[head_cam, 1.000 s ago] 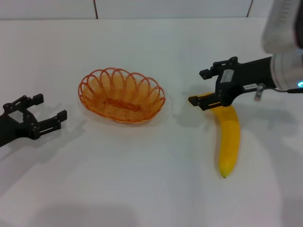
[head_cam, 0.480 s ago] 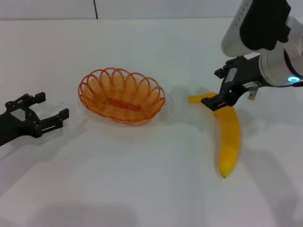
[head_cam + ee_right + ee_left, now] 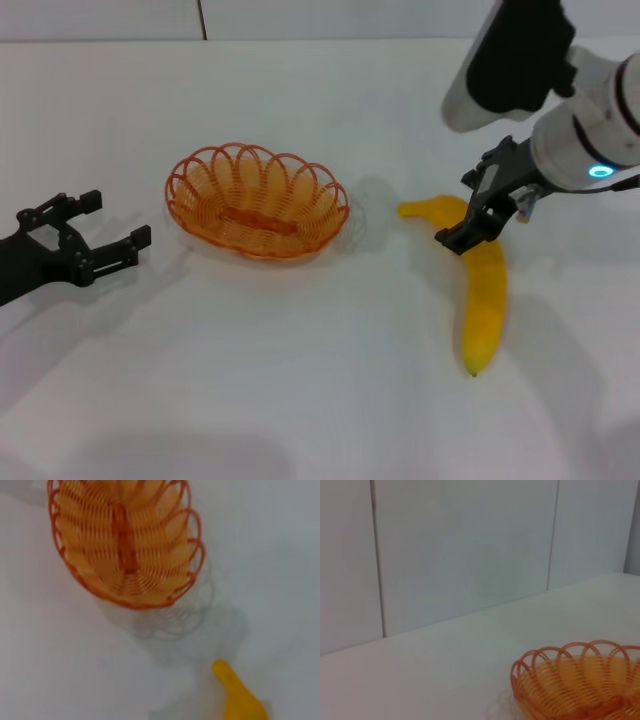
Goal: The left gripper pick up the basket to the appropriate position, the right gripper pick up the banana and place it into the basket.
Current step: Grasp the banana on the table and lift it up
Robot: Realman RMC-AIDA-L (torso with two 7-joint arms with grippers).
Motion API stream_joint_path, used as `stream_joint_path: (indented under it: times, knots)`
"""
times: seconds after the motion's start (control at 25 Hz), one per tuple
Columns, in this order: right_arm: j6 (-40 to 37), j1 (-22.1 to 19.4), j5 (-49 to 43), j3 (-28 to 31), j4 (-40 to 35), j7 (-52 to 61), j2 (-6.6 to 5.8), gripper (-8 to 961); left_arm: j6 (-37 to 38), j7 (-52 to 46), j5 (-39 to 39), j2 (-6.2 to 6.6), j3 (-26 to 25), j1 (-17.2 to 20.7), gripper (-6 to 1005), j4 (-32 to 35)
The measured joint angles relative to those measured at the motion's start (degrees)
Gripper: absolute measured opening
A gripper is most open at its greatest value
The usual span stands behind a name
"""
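— So, left to right across the white tabletop [image 3: 300,400]: what stands where?

— At the left edge the left gripper [image 3: 100,232] rests low, fingers spread wide and holding nothing, apart from the basket [image 3: 257,201]. The basket sits empty, left of centre. Toward the right edge the banana [image 3: 480,280] lies flat, and the right gripper [image 3: 468,226] hangs over its upper bend; its fingers stand wide open, and nothing is lifted.

— What could go wrong?

— My judgement: the glossy, curved banana may roll or squirt sideways if the fingers close off-centre at that bend. The light wire basket may tip when gripped by one scalloped loop.

— Any readable writing?

— None legible; only a blue light glows on the right arm.
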Motion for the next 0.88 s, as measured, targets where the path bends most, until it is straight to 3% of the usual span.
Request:
stream_joint_path:
  times: [0.36,0.88]
  knots:
    - [2.46,4.05,-0.08,-1.0,7.45,0.11,0.0,759,0.0,0.0,0.52,-0.05,0.2,-0.6,893,0.0]
    - [3.94,7.17,-0.49,-2.18,12.59,0.2,0.0,735,0.0,0.0,0.89,-0.14,0.17,-1.07,893,-0.07]
